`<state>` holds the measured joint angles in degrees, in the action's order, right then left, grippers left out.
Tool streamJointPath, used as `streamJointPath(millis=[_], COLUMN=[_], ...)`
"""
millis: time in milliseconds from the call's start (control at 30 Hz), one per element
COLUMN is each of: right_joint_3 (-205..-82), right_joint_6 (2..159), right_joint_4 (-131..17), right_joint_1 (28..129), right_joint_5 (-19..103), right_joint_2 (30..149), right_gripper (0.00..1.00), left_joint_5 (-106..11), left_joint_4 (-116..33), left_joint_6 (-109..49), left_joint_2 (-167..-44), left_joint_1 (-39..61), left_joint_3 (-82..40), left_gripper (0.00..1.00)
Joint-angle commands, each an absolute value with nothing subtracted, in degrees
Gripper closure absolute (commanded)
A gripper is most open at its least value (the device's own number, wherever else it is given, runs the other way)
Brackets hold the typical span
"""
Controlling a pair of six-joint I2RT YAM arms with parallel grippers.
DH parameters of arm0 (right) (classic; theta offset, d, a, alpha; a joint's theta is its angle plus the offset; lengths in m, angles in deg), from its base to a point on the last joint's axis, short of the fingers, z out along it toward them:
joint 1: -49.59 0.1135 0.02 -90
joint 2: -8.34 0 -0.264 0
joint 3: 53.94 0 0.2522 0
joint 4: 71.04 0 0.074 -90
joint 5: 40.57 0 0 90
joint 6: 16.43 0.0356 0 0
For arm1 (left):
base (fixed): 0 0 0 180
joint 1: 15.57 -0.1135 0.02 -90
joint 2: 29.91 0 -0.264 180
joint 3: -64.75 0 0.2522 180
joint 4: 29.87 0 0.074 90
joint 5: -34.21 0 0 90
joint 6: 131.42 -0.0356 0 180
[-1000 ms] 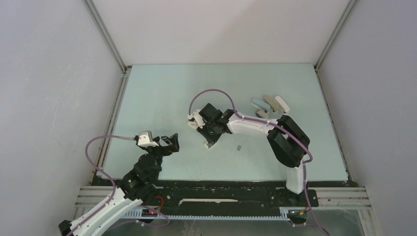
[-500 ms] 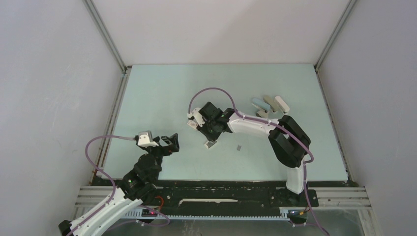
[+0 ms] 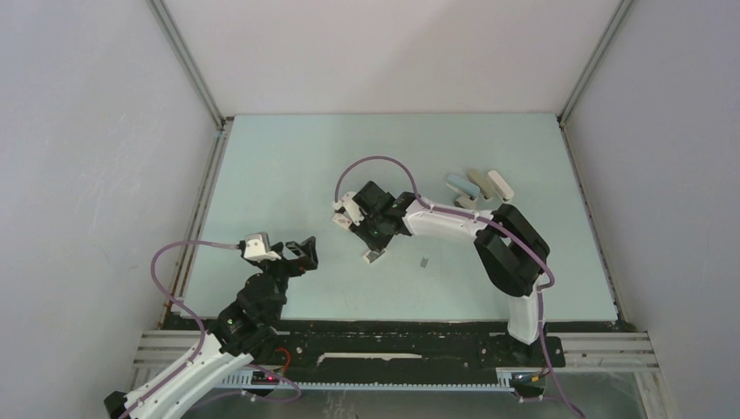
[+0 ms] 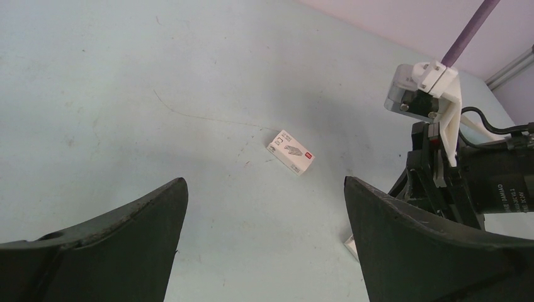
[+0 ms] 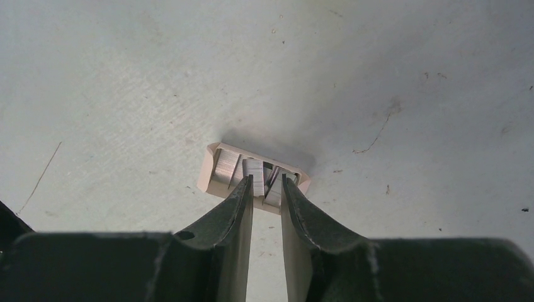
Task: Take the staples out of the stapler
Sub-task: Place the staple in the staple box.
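Note:
The pale-blue stapler (image 3: 456,183) lies at the back right, far from both grippers. My right gripper (image 3: 373,247) points down into a small open cardboard box (image 5: 211,171) holding grey staples (image 5: 225,166) in strips. Its jaws stand narrowly apart with one bright strip (image 5: 254,173) between the tips (image 5: 267,178), against the left finger. A loose grey staple strip (image 3: 424,261) lies on the mat to the right of the box. My left gripper (image 3: 301,254) hovers wide open and empty (image 4: 264,182) at the near left.
Beige (image 3: 476,183) and white (image 3: 500,184) staplers lie beside the blue one, with a squat beige-grey item (image 3: 463,202) just in front. A small white labelled box (image 4: 290,151) sits on the pale green mat (image 3: 288,166). White walls enclose the table.
The right gripper has shifted slightly, so the open box now shows below its tips. The left arm has not moved.

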<state>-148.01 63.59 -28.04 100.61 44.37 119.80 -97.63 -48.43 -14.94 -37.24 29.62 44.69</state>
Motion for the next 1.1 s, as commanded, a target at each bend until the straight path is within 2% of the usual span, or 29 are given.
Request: streamJointPath(millis=[0, 700, 1067], right_joint_3=[-150.3, -150.6, -150.6], right_joint_6=[63.1, 63.7, 63.6], right_joint_4=[-27.5, -27.2, -27.2], right_joint_1=[100.5, 100.2, 100.0], right_joint_5=[43.9, 44.1, 46.2], right_joint_2=[121.1, 122.8, 122.6], right_gripper=[0.69, 0.72, 0.78], left_joint_5=[-98.2, -98.3, -98.3], left_joint_4=[-46.9, -47.1, -47.1], left_joint_6=[-15.9, -15.9, -15.9], left_joint_2=[-36.7, -36.3, -36.3], left_joint_1=[29.3, 29.3, 29.4], left_joint_3=[46.2, 46.2, 46.2], left_gripper=[0.0, 0.0, 0.0])
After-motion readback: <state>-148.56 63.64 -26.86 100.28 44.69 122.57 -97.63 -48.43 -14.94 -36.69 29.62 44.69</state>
